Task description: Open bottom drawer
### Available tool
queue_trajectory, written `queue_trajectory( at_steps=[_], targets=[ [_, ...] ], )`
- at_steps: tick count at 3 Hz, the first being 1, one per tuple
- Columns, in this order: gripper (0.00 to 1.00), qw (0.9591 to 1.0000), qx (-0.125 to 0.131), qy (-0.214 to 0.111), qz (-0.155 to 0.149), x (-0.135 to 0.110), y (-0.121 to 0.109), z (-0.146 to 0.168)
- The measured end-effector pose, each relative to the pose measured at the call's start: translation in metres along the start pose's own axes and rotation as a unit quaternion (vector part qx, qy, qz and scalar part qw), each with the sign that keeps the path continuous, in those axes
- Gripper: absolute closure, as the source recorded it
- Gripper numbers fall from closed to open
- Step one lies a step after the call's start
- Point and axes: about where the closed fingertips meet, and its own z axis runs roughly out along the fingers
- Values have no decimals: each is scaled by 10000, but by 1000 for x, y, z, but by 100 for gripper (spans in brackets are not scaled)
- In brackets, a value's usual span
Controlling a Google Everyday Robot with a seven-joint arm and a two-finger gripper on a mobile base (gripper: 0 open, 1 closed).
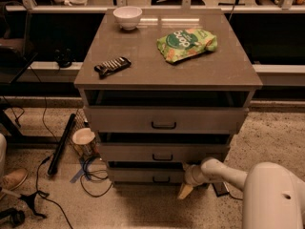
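Note:
The grey-brown cabinet [167, 70] has three drawers. The bottom drawer [138, 175] is the lowest one, with a small dark handle [161, 179] at its centre. Its front sits about level with the drawers above. My gripper [185, 185] reaches in from the lower right on a white arm [224, 171]. It is low, just right of the bottom drawer's handle, in front of the drawer's right part. One pale fingertip [184, 192] points down toward the floor.
A white bowl [127, 16], a green snack bag [186, 44] and a dark snack bar [112, 66] lie on the cabinet top. A paper cup [84, 139], a black rod [62, 144] and cables [90, 171] lie on the floor at the left. A shoe [11, 179] shows at the far left.

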Motion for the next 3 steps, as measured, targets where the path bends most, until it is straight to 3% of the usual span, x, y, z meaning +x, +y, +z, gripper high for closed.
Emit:
queue_trajectory(
  at_steps=[1, 2, 3],
  targets=[
    [26, 9999, -91, 1, 100, 4, -9, 24],
    [49, 9998, -167, -25, 142, 7, -2, 32],
    [74, 9996, 258, -72, 75, 7, -12, 0]
  ],
)
